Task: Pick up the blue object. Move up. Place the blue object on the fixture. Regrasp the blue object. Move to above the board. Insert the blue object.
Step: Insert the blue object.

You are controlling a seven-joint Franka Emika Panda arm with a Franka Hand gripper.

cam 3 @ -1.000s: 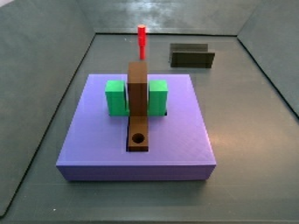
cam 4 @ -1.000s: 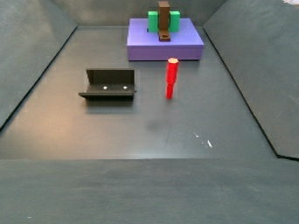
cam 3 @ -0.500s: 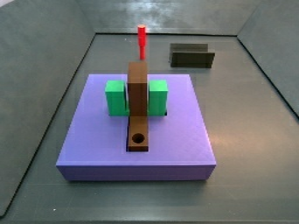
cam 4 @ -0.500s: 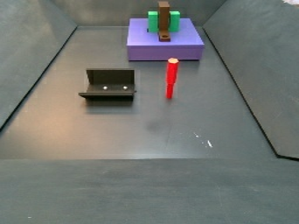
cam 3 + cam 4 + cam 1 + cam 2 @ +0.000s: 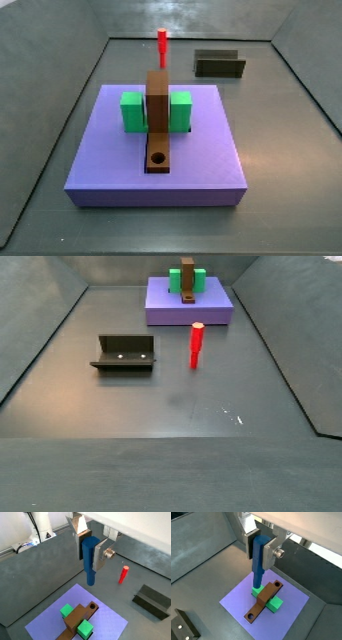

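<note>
In both wrist views my gripper (image 5: 91, 554) (image 5: 260, 550) is shut on the blue object (image 5: 90, 564) (image 5: 258, 562), a slim peg held upright between the silver plates, its lower end hanging free. The lavender board (image 5: 110, 619) (image 5: 241, 597) lies well below it. A brown strip with a round hole (image 5: 263, 601) crosses the board between green blocks (image 5: 272, 603). Off to one side stands the dark fixture (image 5: 152, 601) (image 5: 181, 624). Neither side view shows the gripper or the blue object; both show the board (image 5: 201, 150) (image 5: 167, 306) and fixture (image 5: 219, 64) (image 5: 126, 353).
A thin red peg (image 5: 123, 574) (image 5: 162, 45) (image 5: 195, 346) stands upright on the dark floor beside the fixture. Grey walls enclose the floor on all sides.
</note>
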